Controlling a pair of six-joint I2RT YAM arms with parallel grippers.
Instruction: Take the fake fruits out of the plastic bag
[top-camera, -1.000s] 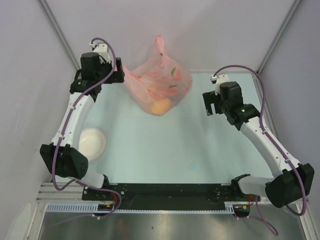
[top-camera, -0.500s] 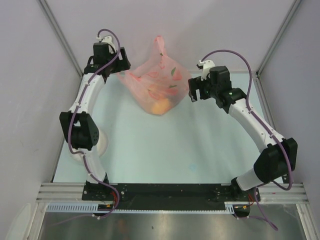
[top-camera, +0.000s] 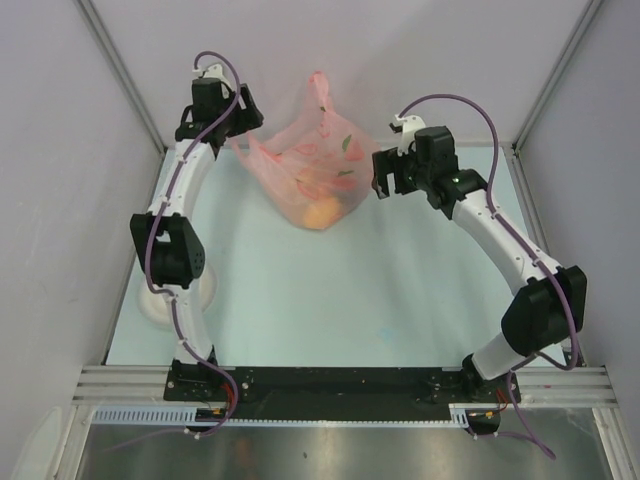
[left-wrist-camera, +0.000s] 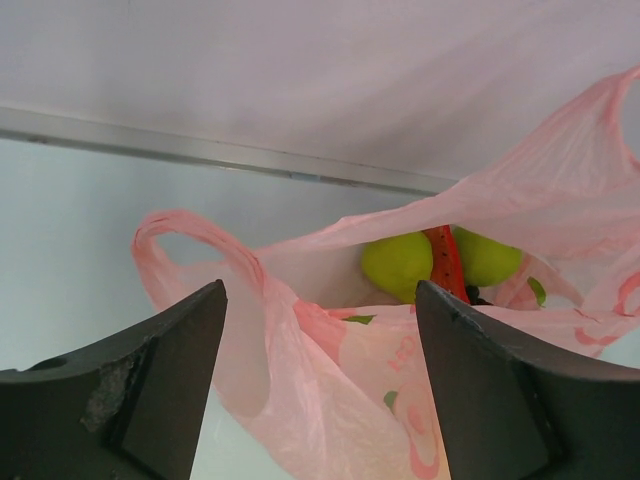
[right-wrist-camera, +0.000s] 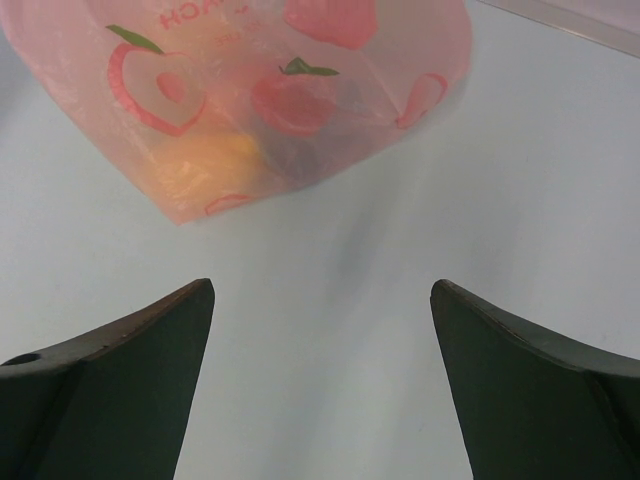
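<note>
Both arms had swung inward, flanking the plastic bag (top-camera: 320, 165). Left pincer (left-wrist-camera: 320, 290), released, faced a handle (left-wrist-camera: 200, 235); right pincer (right-wrist-camera: 322, 290) gaped empty, probably to spread the mouth.

the pink plastic bag (top-camera: 318, 172) stands open, holding green pears (left-wrist-camera: 398, 264), watermelon slice (left-wrist-camera: 443, 262) and yellow-orange mango (top-camera: 322, 213).

Red printed capitals are seen on the plastic bag (right-wrist-camera: 330, 60), which is set near the worktop's far edge. In the right wrist view the letters "ACH" can be read just above a red apple outline (right-wrist-camera: 155, 85); the start of the word is cut off by the picture's upper edge. In the left wrist view, faint red lettering is seen on the bag's film, but it cannot be read.
</note>
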